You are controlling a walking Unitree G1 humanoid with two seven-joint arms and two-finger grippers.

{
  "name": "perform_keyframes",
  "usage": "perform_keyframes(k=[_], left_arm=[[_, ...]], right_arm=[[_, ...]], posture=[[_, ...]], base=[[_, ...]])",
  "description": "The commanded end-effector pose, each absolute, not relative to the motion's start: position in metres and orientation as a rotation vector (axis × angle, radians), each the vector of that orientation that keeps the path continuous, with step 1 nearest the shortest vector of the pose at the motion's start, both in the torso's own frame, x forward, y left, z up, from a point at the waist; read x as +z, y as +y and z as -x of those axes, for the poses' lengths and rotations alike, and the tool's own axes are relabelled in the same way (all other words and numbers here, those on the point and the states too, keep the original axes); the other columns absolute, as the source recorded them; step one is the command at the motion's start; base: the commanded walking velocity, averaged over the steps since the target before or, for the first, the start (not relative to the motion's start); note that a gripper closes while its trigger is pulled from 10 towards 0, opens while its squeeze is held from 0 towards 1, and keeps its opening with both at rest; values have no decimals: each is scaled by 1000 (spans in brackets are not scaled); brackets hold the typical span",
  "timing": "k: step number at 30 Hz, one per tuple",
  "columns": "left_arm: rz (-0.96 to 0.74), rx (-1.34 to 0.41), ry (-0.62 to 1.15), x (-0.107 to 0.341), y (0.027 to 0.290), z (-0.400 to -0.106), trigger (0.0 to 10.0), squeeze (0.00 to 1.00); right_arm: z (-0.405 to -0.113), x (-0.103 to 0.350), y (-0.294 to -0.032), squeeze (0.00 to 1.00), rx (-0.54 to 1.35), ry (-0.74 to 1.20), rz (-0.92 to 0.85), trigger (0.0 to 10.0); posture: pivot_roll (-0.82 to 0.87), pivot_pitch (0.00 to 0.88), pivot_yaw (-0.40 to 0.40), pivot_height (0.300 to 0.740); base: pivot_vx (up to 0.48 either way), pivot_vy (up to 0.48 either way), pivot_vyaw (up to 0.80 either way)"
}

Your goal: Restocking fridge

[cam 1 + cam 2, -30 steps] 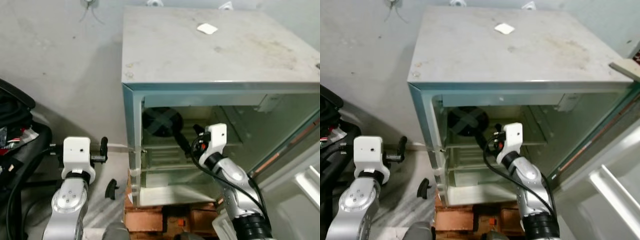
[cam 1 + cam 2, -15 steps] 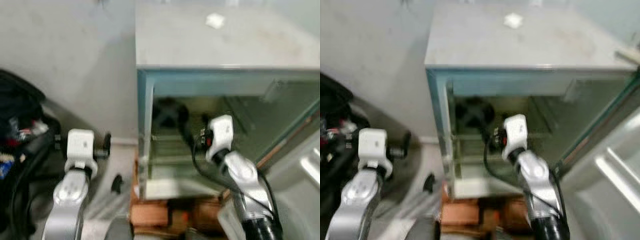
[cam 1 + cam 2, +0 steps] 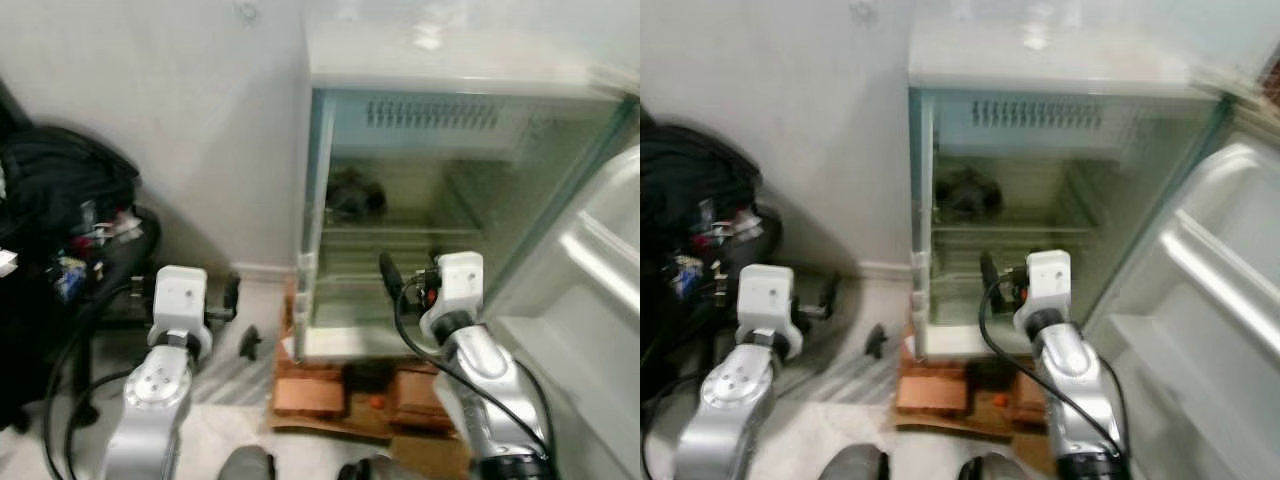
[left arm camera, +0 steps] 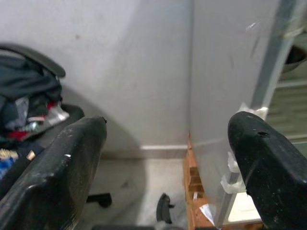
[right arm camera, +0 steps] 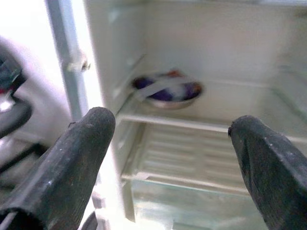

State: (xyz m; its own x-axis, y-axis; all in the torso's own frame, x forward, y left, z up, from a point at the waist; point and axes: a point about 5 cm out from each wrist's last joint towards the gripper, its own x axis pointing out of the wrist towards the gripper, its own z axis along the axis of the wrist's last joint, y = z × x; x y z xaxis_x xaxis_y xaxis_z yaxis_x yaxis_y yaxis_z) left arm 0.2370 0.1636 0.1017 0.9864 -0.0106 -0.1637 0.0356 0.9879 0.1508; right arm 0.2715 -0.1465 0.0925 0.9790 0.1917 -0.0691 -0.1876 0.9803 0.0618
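No legible text or labels

The fridge [image 3: 320, 200] was pale grey-white outside, with a greenish, glassy tint to its frame and inner walls. On its upper shelf sat a metal-grey bowl [image 5: 167, 89] holding dark purple and red things under a whitish strip. Reddish-brown bricks [image 3: 310, 390] lay beneath the cabinet. The wall [image 3: 180, 120] was plain off-white. Both arms were silver with white wrist blocks, and the fingers [image 4: 57, 163] were matt black. A black heap [image 3: 60, 190] beside them showed flecks of red, white and blue.
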Motion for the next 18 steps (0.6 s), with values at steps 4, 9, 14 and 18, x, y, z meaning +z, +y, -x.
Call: perform_keyframes(k=[4, 9, 14, 18], left_arm=[[-160, -39, 171, 99, 159, -237, 10000, 0], [-157, -64, 178, 95, 157, -236, 10000, 0], [-136, -85, 142, 101, 156, -237, 10000, 0], [-138, -92, 143, 103, 153, -239, 10000, 0]], right_arm=[[-276, 103, -147, 0, 224, 36, -3, 10000], [-275, 97, -162, 0, 76, 64, 21, 10000], [-276, 100, -155, 0, 93, 47, -62, 10000], [-279, 105, -154, 0, 70, 9, 70, 10000]], posture=[[136, 0, -53, 740], [125, 0, -51, 740], [125, 0, -49, 740], [123, 0, -46, 740]], base=[[-366, 0, 0], [-185, 0, 0], [0, 0, 0], [0, 0, 0]])
